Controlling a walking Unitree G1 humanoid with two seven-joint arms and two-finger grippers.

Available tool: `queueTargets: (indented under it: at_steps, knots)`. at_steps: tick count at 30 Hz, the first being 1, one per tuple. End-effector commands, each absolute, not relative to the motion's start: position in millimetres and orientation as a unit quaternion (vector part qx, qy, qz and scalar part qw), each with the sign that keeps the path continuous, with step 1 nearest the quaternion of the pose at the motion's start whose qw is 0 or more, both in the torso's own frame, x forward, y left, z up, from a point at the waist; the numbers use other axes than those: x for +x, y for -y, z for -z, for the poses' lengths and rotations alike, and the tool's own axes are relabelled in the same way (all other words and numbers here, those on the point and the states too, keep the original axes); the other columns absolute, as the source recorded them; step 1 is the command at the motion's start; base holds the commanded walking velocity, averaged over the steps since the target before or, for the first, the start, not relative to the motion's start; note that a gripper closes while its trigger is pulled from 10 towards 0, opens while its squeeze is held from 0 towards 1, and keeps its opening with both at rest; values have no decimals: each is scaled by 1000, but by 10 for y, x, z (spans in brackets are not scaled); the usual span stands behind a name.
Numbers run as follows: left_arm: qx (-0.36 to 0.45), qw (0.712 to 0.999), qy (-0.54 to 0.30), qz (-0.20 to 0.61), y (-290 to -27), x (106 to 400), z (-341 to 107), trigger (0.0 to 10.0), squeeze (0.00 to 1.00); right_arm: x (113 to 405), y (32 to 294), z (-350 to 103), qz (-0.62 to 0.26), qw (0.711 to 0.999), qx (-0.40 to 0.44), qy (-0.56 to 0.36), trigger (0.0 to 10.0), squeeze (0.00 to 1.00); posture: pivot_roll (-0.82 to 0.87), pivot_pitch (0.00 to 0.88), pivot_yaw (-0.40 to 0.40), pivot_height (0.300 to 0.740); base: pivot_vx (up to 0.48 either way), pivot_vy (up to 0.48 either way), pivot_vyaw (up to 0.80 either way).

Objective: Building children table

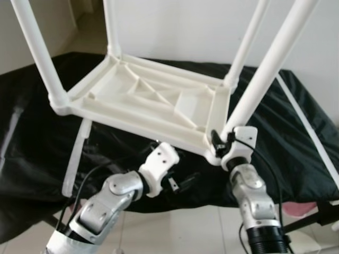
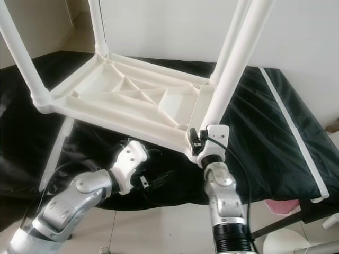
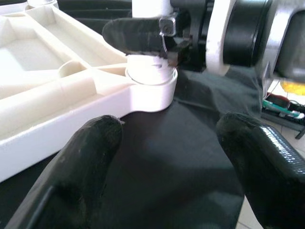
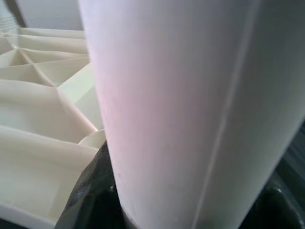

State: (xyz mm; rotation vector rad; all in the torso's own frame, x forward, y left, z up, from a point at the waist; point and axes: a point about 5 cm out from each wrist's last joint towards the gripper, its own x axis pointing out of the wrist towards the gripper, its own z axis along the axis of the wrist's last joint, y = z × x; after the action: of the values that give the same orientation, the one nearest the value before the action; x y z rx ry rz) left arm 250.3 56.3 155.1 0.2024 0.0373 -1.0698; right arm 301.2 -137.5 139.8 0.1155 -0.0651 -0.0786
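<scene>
A white plastic children's table (image 1: 148, 95) lies upside down on a black cloth (image 1: 32, 121), its four legs pointing up. My right gripper (image 1: 222, 142) is shut on the near right leg (image 1: 270, 63) just above its socket at the table's corner. In the right wrist view, that leg (image 4: 190, 95) is gripped between dark fingers (image 4: 90, 195). Just in front of the table's near edge, my left gripper (image 1: 177, 182) hovers low over the cloth. Its fingers (image 3: 95, 143) are open and hold nothing, and they point at the socket (image 3: 150, 88).
A loose white strip (image 1: 74, 159) lies on the cloth at the left, and a longer one (image 1: 307, 127) runs along the right side. The cloth ends just in front of my arms, above a tiled floor. Something pink (image 1: 299, 209) sits low at the right.
</scene>
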Motion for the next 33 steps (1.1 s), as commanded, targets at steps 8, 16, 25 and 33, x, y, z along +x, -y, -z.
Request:
queueTargets:
  at_steps: [8, 16, 25, 33]
  knots:
    - [86, 840, -28, 535, -545, 2468, -1519, 10000, 0, 2894, 1347, -1256, 70, 994, 79, -6, 10000, 0, 39, 91, -51, 740, 0, 0, 0]
    - [90, 842, -26, 532, -559, 2531, -1537, 10000, 0, 2889, 1417, -1380, 29, 996, 83, 35, 10000, 1000, 28, 82, -48, 740, 0, 0, 0]
    - [98, 845, -11, 526, -546, 2594, -1584, 10000, 0, 2913, 1555, -1469, -12, 996, 66, 54, 10000, 1000, 20, 66, -61, 740, 0, 0, 0]
    - [117, 850, -13, 513, -665, 2703, -1601, 10000, 0, 2961, 1634, -1483, -73, 995, 37, 52, 10000, 0, 5, 76, -62, 740, 0, 0, 0]
